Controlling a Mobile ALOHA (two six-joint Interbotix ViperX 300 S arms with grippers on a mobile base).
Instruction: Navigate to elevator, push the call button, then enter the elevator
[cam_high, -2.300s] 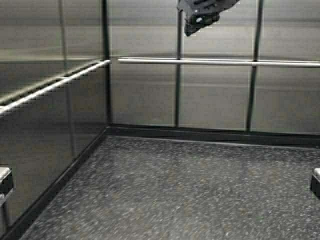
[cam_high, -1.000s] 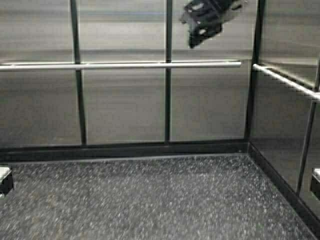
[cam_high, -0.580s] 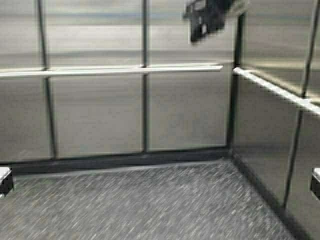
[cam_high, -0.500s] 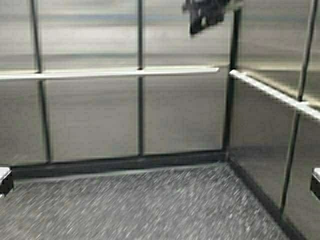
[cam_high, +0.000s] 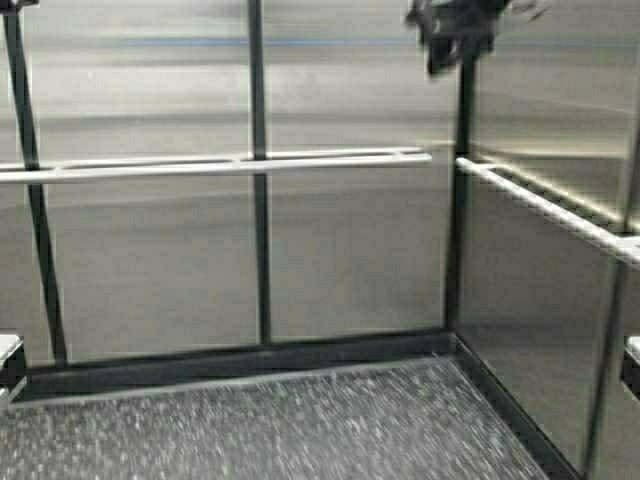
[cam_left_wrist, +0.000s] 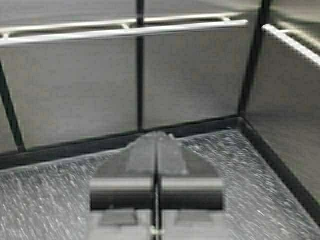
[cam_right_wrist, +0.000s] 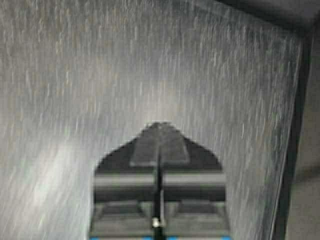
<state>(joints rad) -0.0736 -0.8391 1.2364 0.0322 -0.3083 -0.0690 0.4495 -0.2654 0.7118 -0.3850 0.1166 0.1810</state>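
So up top you're inside the elevator (cam_high: 350, 250) now, and its right corner has slid toward centre frame, meaning your base turned right. Left wrist: left gripper (cam_left_wrist: 156, 142) fingers clenched, low over the floor (cam_left_wrist: 50, 190). Right wrist: right gripper (cam_right_wrist: 159, 131) clenched too. Entering looks basically done.

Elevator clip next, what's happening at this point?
The robot is inside the elevator, facing a corner of steel wall panels with flat handrails above a speckled floor. Neither arm is handling anything. The left gripper is shut and points toward the base of the wall; the right gripper is shut and points down at the floor. No call button or doors are in view.
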